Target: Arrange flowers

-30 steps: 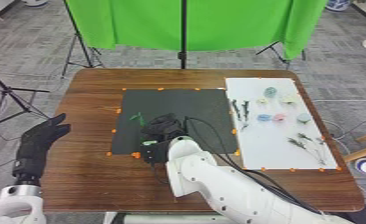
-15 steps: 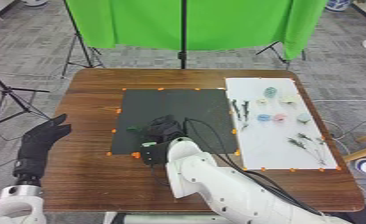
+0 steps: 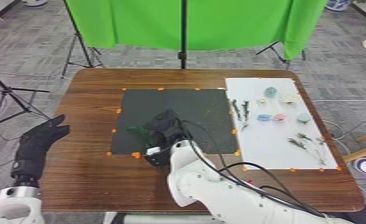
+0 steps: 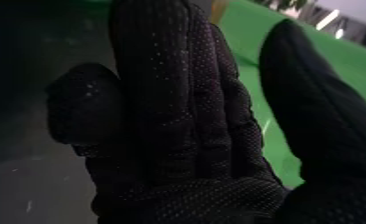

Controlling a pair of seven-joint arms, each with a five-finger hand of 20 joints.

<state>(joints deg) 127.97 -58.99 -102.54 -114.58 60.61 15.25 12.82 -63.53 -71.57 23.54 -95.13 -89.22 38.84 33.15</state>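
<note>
Green and leafy-looking, a small piece (image 3: 140, 131) sits just to the left of the right hand's fingers (image 3: 166, 123), on the dark mat (image 3: 171, 100); whether they touch it I cannot tell. It is probably light, with soft, easily crushed foliage and a stiffer stem, so a gentle pinch low on the stem would suit better than a grip on the leaves. On the smooth mat it may slide when nudged. Most of the right hand's fingers reach out straight, side by side, one bent forward of the rest, with the thumb (image 4: 322, 115) well apart and nothing seen clamped between. Well to the right of those fingers lies the white sheet (image 3: 259, 142), bearing dark sprigs (image 3: 245, 111), a blue bloom (image 3: 264, 117) and a pink bloom (image 3: 279, 118). Farthest to their left, the left hand (image 3: 43, 135) waits with relaxed fingers, thumb parted, nothing in them.
</note>
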